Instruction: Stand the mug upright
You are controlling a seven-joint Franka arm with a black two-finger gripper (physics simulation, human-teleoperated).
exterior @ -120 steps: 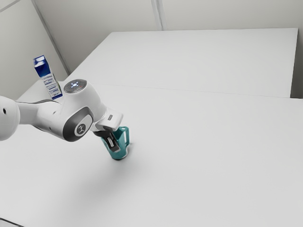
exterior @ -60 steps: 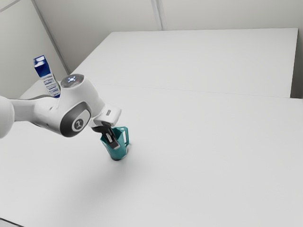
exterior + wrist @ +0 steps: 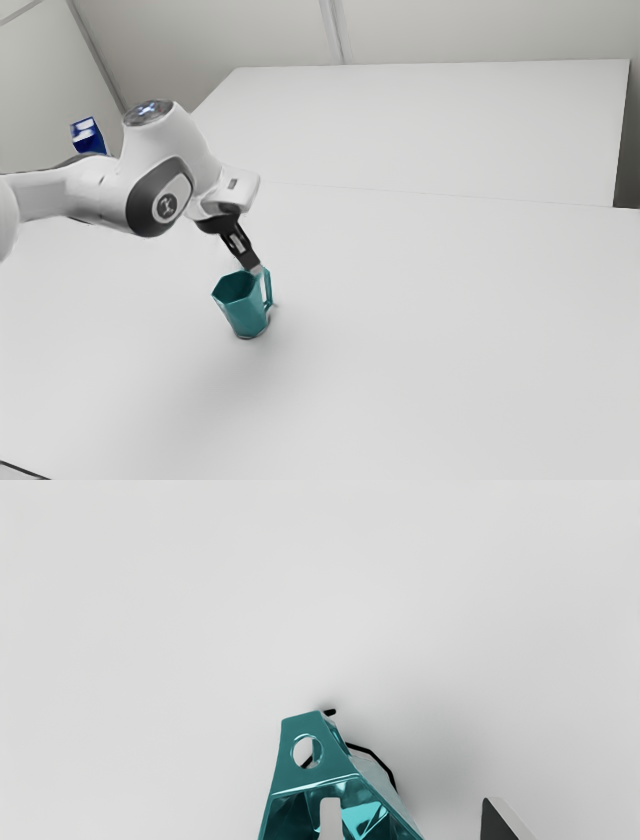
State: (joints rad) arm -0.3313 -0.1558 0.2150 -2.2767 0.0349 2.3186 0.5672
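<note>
The pale surface (image 3: 450, 320) spreads wide across the exterior view, and on it the teal mug (image 3: 241, 306) stands upright, left of the frame's centre, in the same spot as in the earlier frame. The claw (image 3: 255, 268) is now higher, up from the mug's body to near its rim and handle (image 3: 267, 288), its fingers spread apart. The raised arm (image 3: 160, 170) now hides the lower part of the blue-and-white carton (image 3: 88, 137) at upper left.

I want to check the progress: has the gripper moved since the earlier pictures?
Yes: in the exterior view, the gripper has moved upward, closer to the table's far edge.
</note>
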